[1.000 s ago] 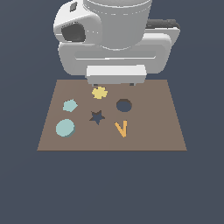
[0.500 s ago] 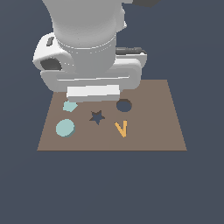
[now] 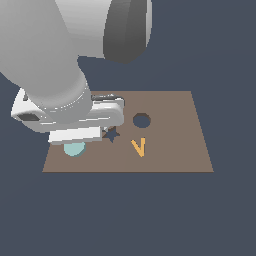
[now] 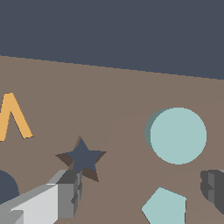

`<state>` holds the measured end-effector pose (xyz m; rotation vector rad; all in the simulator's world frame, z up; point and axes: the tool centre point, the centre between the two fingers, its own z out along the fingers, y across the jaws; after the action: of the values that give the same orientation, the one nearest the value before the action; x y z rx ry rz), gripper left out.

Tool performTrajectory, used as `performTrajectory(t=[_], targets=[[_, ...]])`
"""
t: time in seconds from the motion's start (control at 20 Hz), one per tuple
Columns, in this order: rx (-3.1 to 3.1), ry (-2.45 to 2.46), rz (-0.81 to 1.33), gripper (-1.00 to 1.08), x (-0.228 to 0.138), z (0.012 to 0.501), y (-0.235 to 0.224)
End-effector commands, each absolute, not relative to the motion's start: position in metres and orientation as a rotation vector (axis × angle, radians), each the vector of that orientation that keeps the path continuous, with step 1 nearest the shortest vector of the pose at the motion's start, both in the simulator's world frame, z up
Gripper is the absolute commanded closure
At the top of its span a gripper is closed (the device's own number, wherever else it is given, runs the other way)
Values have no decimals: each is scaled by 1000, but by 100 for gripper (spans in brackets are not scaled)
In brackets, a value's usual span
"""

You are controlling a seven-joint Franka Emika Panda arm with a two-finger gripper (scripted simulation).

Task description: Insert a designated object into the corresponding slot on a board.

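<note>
The pale teal disc (image 4: 178,135) lies flat on the brown board (image 3: 170,150), near its front corner on the exterior view's left. There the disc (image 3: 74,149) peeks out from under the robot's white hand. The round dark slot (image 3: 142,120) sits mid-board, well apart from the disc; only its edge (image 4: 6,189) shows in the wrist view. My gripper (image 4: 140,186) is open and holds nothing. One finger (image 4: 61,199) is beside the dark star cutout (image 4: 82,157), the other finger (image 4: 213,186) is past the disc. In the exterior view the fingers are hidden.
A pale teal pentagon (image 4: 165,206) lies close to the disc, between the fingers' line. An orange V shape (image 3: 138,147) lies near the slot. The star cutout (image 3: 111,134) is partly covered by the hand. The arm hides the board's far side on the exterior view's left.
The arm has swung from the board's back edge toward the exterior view's left and forward. It now hangs over the disc and covers the pentagon and the yellow shape.
</note>
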<state>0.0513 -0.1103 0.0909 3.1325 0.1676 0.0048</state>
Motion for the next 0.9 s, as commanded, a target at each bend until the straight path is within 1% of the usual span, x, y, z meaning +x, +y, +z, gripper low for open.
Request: performTrajectory(t=[0.0, 0.4, 0.85], targets=[[3133, 186, 5, -92, 59, 78, -125], [3134, 216, 1, -92, 74, 55, -153], [3134, 223, 0, -92, 78, 49, -159]])
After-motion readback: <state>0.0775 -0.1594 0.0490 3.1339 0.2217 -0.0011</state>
